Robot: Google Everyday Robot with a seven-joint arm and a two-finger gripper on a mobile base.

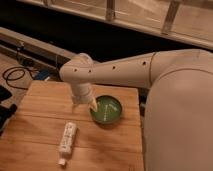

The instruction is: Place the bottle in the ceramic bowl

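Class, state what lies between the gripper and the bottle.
Only bare wooden table, seen in the camera view. The gripper hangs well above the height of the green bowl's rim.

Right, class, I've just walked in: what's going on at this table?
A white robot arm reaches over the wooden table, its pincer hanging well above the height of the rim of the green ceramic bowl. The white bottle lies on its side on the table, apart from the bowl and not held. The bowl looks empty.
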